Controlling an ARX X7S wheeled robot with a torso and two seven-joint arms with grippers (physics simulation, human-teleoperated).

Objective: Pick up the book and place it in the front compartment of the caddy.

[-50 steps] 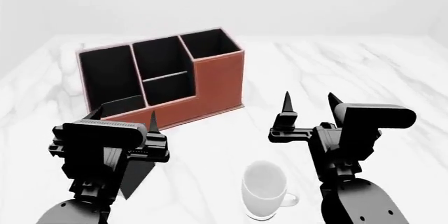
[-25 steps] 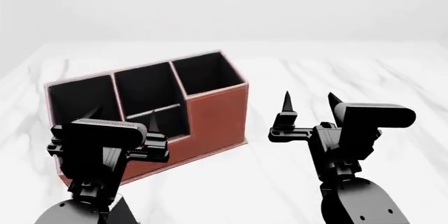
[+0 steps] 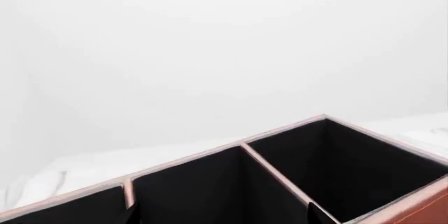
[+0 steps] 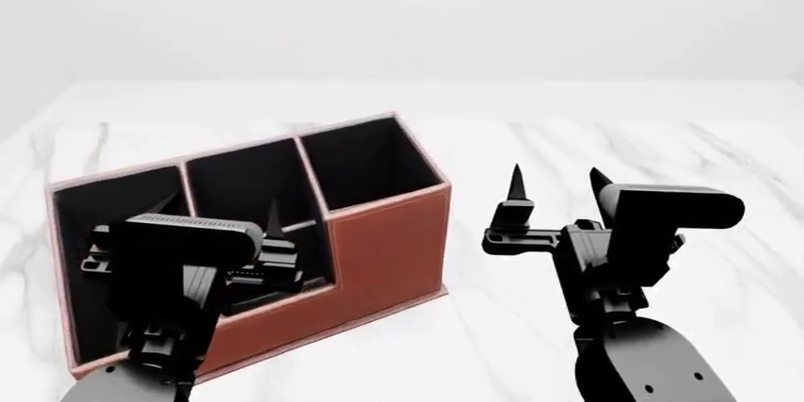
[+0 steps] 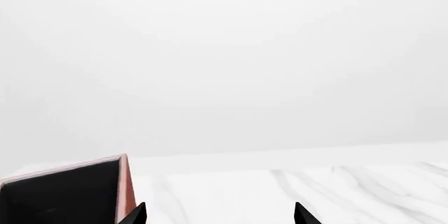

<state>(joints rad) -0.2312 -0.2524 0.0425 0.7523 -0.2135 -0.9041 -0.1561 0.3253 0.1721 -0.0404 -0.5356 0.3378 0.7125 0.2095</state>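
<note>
The reddish-brown caddy (image 4: 390, 242) with a black inside stands on the white marble table at the left of the head view. Its stepped, lower front cells are partly hidden behind my left arm. My left gripper (image 4: 218, 204) is open and empty, held in front of the caddy's middle cells. The left wrist view looks over the caddy's rear cells (image 3: 274, 172), with my left gripper (image 3: 224, 216) open at the edge of that frame. My right gripper (image 4: 554, 181) is open and empty, to the right of the caddy. The book is out of view.
The marble table (image 4: 590, 143) stretches to the right of and behind the caddy, and its far edge meets a plain white wall. In the right wrist view, a corner of the caddy (image 5: 125, 187) and bare marble (image 5: 315, 187) lie beyond my right gripper (image 5: 218, 216).
The head view has moved forward: the caddy has slid down and to the left in the picture, and the white mug has dropped out of view. Both grippers stay open in the same places in the picture.
</note>
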